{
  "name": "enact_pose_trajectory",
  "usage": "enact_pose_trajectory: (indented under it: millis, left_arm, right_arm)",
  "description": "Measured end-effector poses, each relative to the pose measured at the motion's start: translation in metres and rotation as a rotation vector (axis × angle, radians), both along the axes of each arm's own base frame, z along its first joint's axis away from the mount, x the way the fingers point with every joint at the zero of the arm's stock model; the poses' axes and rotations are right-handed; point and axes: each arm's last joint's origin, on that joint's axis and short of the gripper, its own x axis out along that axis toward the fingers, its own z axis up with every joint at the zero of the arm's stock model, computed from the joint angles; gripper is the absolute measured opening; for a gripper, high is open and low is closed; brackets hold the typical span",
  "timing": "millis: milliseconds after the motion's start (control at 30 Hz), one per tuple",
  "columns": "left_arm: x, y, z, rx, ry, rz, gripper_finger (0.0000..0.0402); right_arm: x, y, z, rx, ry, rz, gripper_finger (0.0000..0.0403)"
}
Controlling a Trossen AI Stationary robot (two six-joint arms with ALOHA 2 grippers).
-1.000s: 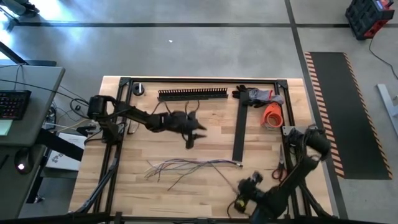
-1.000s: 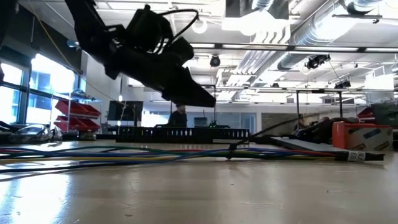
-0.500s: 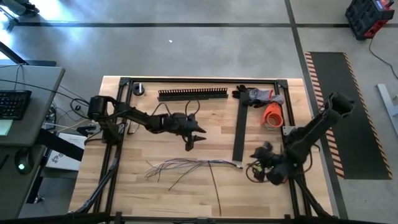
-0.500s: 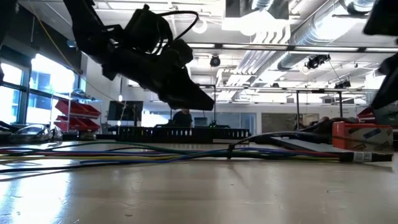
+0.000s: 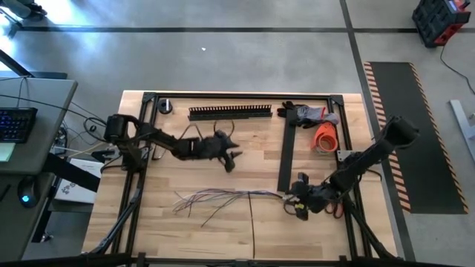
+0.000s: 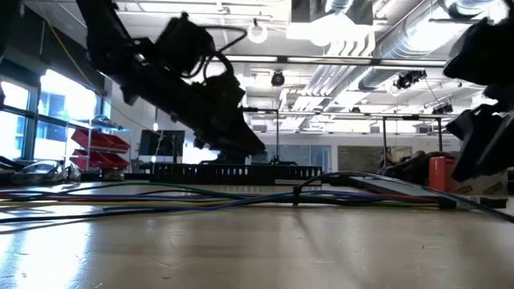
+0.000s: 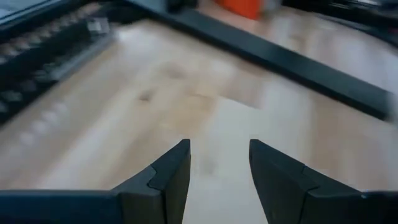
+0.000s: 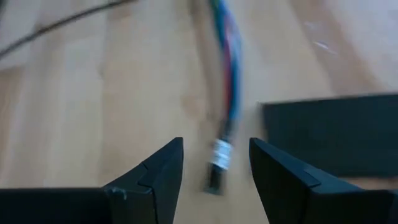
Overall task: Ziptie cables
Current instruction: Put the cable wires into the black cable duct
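Note:
The cables [image 5: 223,197] lie loose on the wooden table, fanned out at their left end and gathered at their right end [image 8: 221,152], which carries a white label. A thin dark strand [image 5: 251,226] runs from the bundle toward the near edge. My right gripper [image 5: 292,205] stands open just right of that gathered end, with the end ahead of its fingers [image 8: 155,171] and nothing between them. My left gripper [image 5: 231,159] hangs open over bare wood [image 7: 217,146], between the cables and the far edge. In the low view the cables [image 6: 241,193] lie flat.
A black slotted duct [image 5: 230,112] lies along the far edge. A flat black cover strip [image 5: 286,152] runs from far to near, just beyond the cables' right end. An orange roll [image 5: 325,138] and gloves [image 5: 308,113] sit at the far right. Bare wood lies near the front edge.
My right gripper has swung from the table's near edge toward the far side and then left, ending at the cables' right end. My left gripper has turned somewhat and shifted slightly left and down. The thin dark strand, which slanted toward the near right, now points toward the near edge.

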Motion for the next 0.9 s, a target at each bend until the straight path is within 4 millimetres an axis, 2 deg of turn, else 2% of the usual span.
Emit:
enact_pose_trajectory:
  millis: [100, 200, 300, 400, 467, 567, 633, 733, 900]
  left_arm:
    - [-0.001, 0.026, 0.002, -0.020, -0.022, -0.004, 0.0144]
    - [-0.002, 0.050, 0.006, -0.017, -0.040, -0.052, 0.0144]
    - [-0.002, 0.066, 0.012, 0.108, -0.048, -0.107, 0.0147]
    - [0.000, 0.078, 0.025, 0.207, -0.134, -0.104, 0.0153]
    - [0.000, 0.096, 0.029, 0.207, -0.092, -0.056, 0.0158]
    - [-0.007, 0.127, 0.023, 0.159, 0.043, -0.021, 0.0168]
    - [-0.011, 0.141, 0.022, 0.147, 0.076, -0.021, 0.0177]
    - [-0.019, 0.154, 0.018, 0.144, 0.141, -0.010, 0.0188]
    - [-0.029, 0.161, 0.010, 0.098, 0.222, -0.014, 0.0192]
  right_arm:
    - [0.003, 0.010, -0.013, 0.000, -0.008, 0.021, 0.0152]
    - [0.003, 0.012, -0.029, -0.029, 0.020, -0.059, 0.0143]
    - [0.004, 0.012, -0.039, -0.046, 0.020, -0.126, 0.0136]
    - [0.004, 0.012, -0.042, -0.055, 0.017, -0.141, 0.0130]
    - [0.004, 0.012, -0.042, -0.051, 0.015, -0.147, 0.0125]
    - [0.004, 0.012, -0.042, -0.048, 0.001, -0.147, 0.0112]
    - [0.005, 0.012, -0.042, -0.054, -0.009, -0.151, 0.0102]
    - [0.005, 0.013, -0.041, -0.062, -0.025, -0.162, 0.0090]
    - [0.006, 0.013, -0.041, -0.061, -0.037, -0.159, 0.0085]
